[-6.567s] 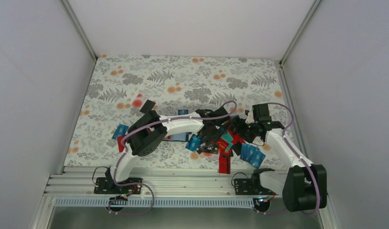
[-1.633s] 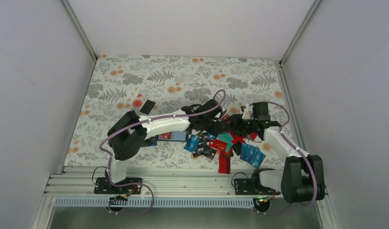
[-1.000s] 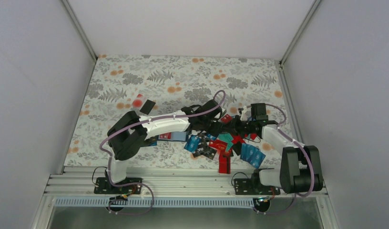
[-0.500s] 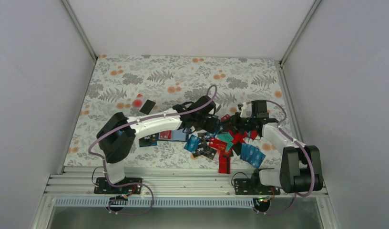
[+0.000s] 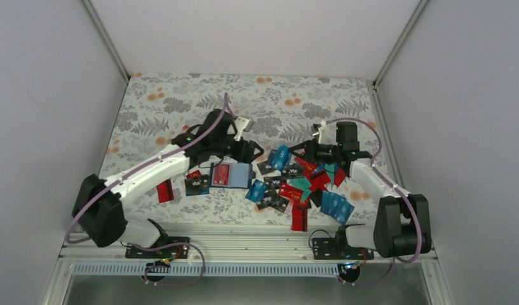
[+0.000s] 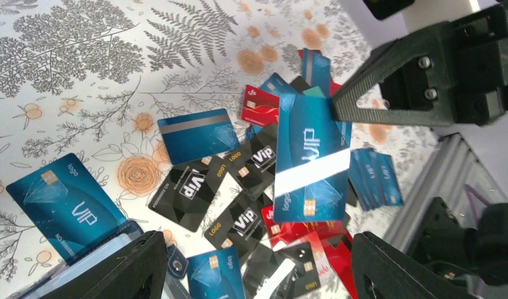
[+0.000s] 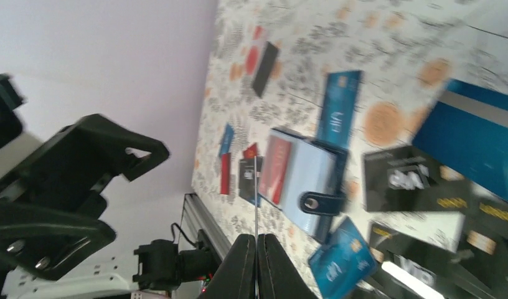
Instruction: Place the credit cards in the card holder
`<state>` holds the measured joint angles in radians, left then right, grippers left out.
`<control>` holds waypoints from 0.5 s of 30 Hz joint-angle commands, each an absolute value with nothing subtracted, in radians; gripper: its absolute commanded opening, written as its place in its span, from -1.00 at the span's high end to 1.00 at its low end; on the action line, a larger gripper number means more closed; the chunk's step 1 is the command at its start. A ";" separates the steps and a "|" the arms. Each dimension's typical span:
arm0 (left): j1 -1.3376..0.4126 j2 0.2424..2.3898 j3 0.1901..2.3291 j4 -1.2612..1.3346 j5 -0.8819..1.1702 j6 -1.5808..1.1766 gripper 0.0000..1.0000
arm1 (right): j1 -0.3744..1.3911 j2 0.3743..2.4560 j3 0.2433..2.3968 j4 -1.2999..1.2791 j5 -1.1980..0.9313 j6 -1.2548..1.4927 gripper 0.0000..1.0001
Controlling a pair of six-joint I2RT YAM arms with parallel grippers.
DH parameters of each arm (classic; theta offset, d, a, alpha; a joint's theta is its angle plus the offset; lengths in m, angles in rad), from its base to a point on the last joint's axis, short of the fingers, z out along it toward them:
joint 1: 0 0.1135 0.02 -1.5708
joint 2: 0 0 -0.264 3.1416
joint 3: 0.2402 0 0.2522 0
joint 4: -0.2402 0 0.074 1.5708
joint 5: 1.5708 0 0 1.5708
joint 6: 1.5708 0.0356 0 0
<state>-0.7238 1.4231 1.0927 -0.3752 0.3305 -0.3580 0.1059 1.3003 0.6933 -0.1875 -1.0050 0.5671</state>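
Observation:
The card holder (image 5: 233, 174) lies open on the floral cloth, light blue inside, with a red card in its left pocket; it also shows in the right wrist view (image 7: 309, 175). My right gripper (image 5: 295, 152) is shut on a blue credit card (image 5: 281, 157), held up above the pile. That card is edge-on between its fingers (image 7: 255, 199), and the left wrist view shows its face (image 6: 310, 159). My left gripper (image 5: 249, 151) hangs open and empty above the holder's right side, its fingers (image 6: 133, 268) wide apart. Several loose credit cards (image 5: 295, 187) lie in a heap right of the holder.
A stack of blue cards (image 5: 336, 204) and a red card (image 5: 299, 218) lie near the front rail. A red card (image 5: 165, 190) and a black card (image 5: 196, 185) sit left of the holder. A blue card (image 6: 68, 202) lies beside the holder. White walls close in the sides.
My left arm has swung back and to the left, away from the pile, its jaws widening; the card holder is now uncovered. The right gripper has shut on the blue card and lifted it.

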 commanded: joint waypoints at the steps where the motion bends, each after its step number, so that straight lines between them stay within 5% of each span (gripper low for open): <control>1: -0.654 1.315 1.019 -0.322 0.588 -0.294 -0.45 | 0.166 1.267 0.770 -0.061 -1.091 0.561 0.92; 15: -0.496 1.122 0.909 -0.160 0.999 -0.343 -0.27 | 0.378 1.253 0.954 -0.001 -1.222 0.473 0.92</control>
